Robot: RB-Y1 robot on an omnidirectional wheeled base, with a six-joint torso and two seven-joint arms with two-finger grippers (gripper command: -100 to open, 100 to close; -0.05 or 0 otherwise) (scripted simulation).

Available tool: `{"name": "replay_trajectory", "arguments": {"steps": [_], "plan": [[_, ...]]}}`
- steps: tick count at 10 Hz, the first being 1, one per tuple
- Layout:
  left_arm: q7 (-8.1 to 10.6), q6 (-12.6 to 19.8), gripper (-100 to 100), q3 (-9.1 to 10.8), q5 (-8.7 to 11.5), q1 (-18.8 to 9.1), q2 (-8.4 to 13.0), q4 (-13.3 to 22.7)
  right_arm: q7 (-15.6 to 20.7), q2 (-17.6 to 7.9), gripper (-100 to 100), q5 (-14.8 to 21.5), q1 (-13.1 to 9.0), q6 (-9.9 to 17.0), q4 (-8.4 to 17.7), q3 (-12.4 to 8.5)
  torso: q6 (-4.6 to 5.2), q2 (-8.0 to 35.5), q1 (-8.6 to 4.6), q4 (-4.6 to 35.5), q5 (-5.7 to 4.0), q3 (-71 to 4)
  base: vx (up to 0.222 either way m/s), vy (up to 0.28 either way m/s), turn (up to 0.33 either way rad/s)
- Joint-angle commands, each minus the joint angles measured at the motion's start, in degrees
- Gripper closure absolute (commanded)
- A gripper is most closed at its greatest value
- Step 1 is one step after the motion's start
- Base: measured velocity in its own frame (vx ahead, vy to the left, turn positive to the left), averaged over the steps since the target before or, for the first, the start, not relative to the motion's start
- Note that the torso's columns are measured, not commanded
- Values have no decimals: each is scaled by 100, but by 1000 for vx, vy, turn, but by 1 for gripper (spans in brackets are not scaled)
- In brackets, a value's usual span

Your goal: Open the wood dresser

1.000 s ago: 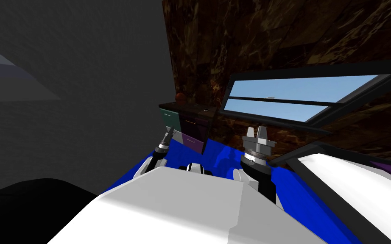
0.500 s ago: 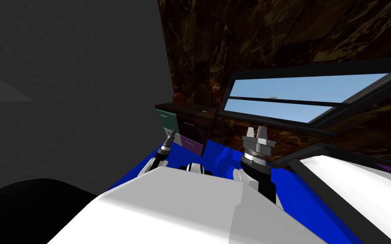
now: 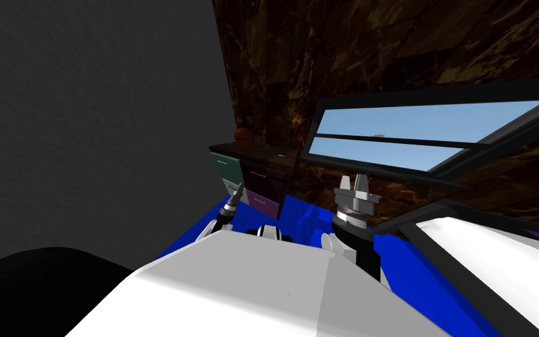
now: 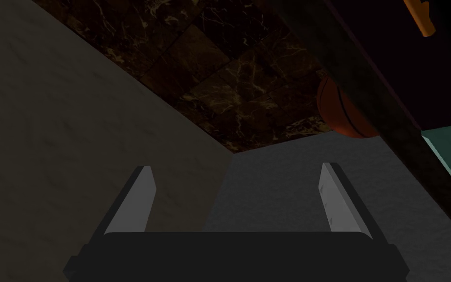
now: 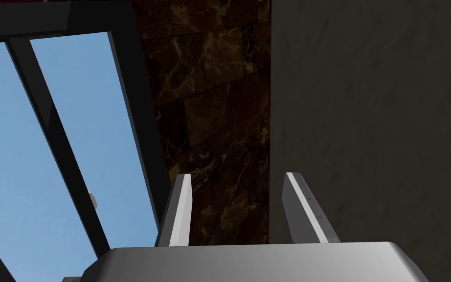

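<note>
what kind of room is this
Probably a bedroom: a dresser with coloured drawers stands in the corner with a basketball on top, beside a window, and what looks like a white bed lies at my right.

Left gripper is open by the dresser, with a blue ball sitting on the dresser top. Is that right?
Not quite: the ball is orange with dark seams, not blue, as the left wrist view shows. The left gripper is open by the dresser, and the ball sits on its top.

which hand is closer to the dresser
Left. The left hand is just in front of the dresser; the right hand sits off to the side, near the window.
</note>
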Motion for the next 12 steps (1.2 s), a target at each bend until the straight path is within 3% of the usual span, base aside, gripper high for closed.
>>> {"name": "replay_trajectory", "arguments": {"steps": [1,8,12], "plan": [[-116,-323,-100,-34,-49,-105,-46,457,0,0,0,0,0,0,0,0,0,1,1,0,0,1,130,1,-32],[-369,-1054,-100,-112,-162,-319,-178,1503,0,0,0,0,0,0,0,0,-1,11,2,3,0,6,109,4,-33],[-516,-1478,-100,-156,-228,-442,-385,2103,0,0,0,0,0,0,0,0,0,-4,4,-1,0,-2,102,16,-35]]}}
